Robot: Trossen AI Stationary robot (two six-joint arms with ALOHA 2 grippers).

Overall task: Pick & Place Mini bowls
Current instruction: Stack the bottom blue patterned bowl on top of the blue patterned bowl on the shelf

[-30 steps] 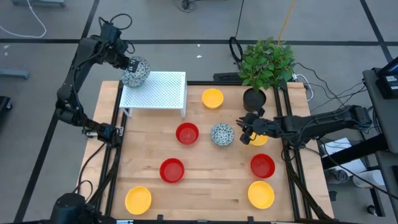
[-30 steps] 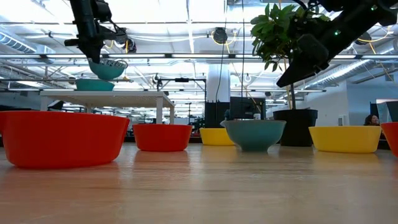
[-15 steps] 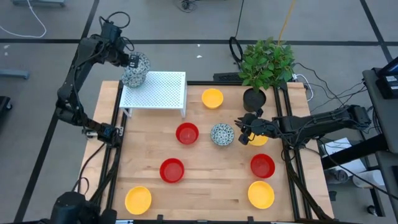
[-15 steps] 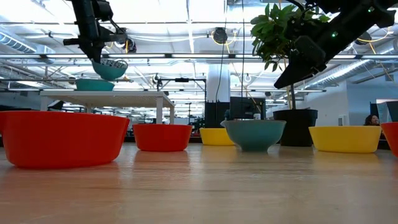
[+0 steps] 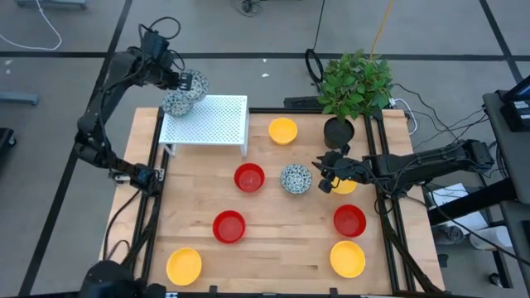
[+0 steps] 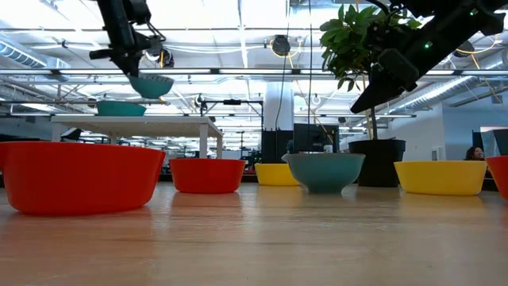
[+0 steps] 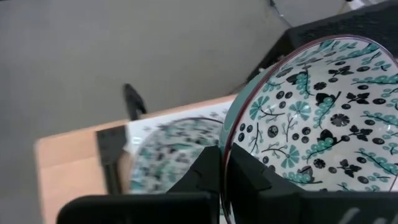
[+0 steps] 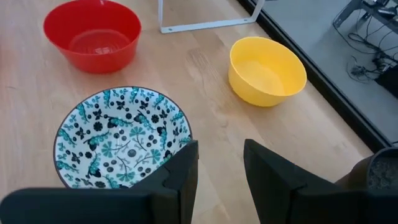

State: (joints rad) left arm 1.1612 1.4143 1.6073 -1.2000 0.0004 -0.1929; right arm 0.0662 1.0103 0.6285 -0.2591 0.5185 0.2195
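Observation:
My left gripper [image 5: 184,80] is over the far left corner of the white rack [image 5: 211,121], shut on a white bowl with a blue-green pattern [image 5: 195,84]. A second patterned bowl [image 5: 175,103] sits on the rack below it. My right gripper [image 5: 325,175] hangs open just right of a third patterned bowl [image 5: 296,179] on the table, which also shows in the right wrist view [image 8: 121,138]. Red bowls [image 5: 249,177] and yellow bowls [image 5: 283,130] stand on their bases around the table. My left gripper holds the patterned bowl by its rim [image 7: 227,163], one finger inside the bowl and one outside its wall. The fingers come down from above, slanting from the left. The bowl [image 6: 151,83] hangs lifted clear above the rack, mouth up.
A potted green plant [image 5: 352,87] stands at the table's far right, near my right arm. A yellow bowl [image 5: 345,185] lies partly under my right gripper. More bowls stand near the front edge: red [image 5: 229,226], red [image 5: 349,220], yellow [image 5: 184,265], yellow [image 5: 348,258].
My left gripper has carried its patterned bowl toward the table's right and slightly up, off from over the bowl on the rack, which now shows more fully. It stays shut on the bowl.

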